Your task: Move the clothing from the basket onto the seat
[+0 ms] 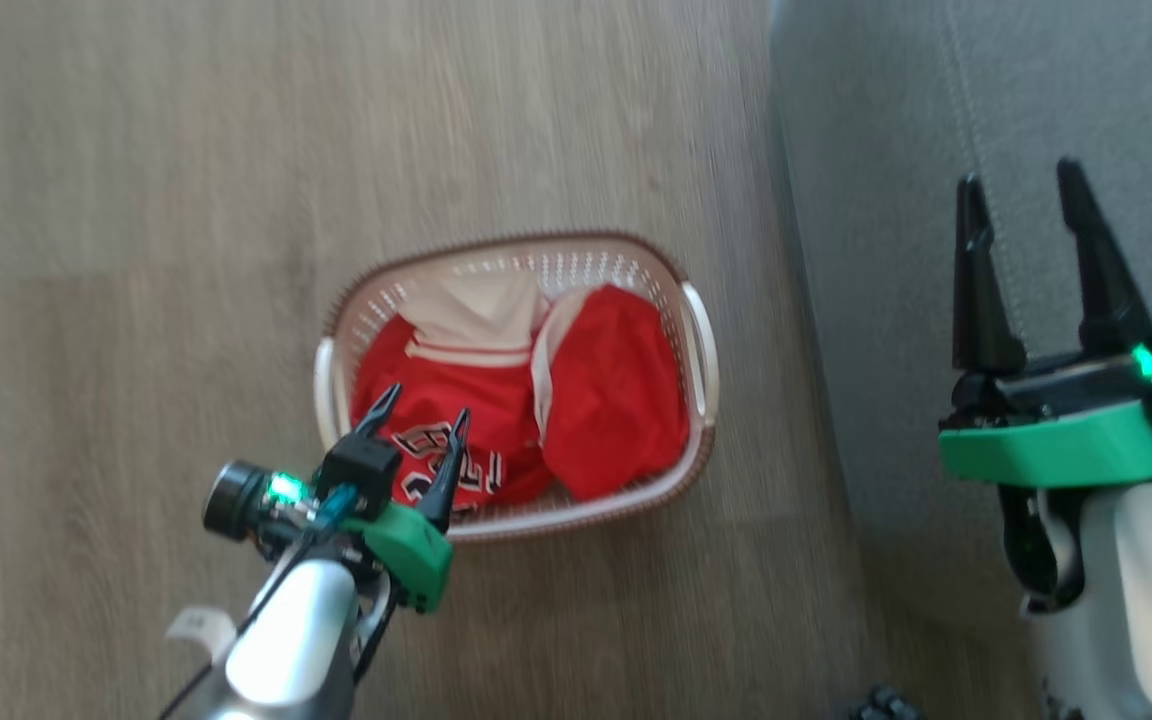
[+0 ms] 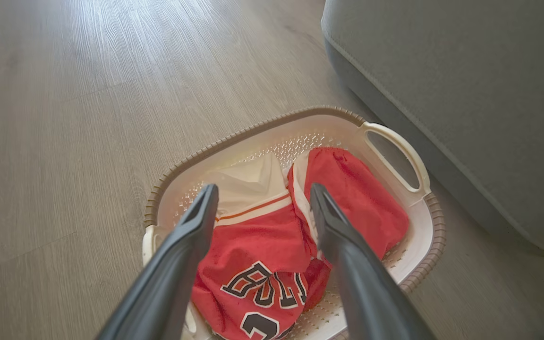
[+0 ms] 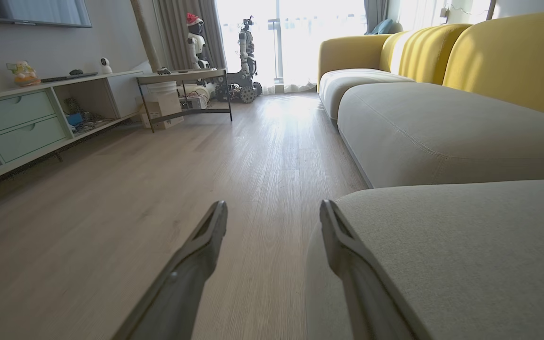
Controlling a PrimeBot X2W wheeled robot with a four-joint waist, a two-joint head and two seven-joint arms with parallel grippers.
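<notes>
The cream basket [image 1: 700, 350] [image 2: 397, 146] stands on the wood floor, left of the grey seat [image 1: 896, 150] [image 2: 465, 80] [image 3: 465, 255]. Inside it lie a red jersey [image 1: 456, 385] [image 2: 253, 245] with black-and-white lettering and, to its right, red shorts [image 1: 611, 390] [image 2: 357, 198] with a cream side stripe. My left gripper [image 1: 422, 410] [image 2: 262, 193] hangs open above the basket's near left side, over the jersey, holding nothing. My right gripper [image 1: 1018, 185] [image 3: 274, 208] is open and empty above the seat's left edge.
Wood floor [image 1: 186, 200] surrounds the basket. The right wrist view looks down the room: a further grey cushion with yellow backrests [image 3: 503, 56], a low shelf unit [image 3: 26, 118] on the left, a small table [image 3: 182, 89], and robots [image 3: 246, 52] by the window.
</notes>
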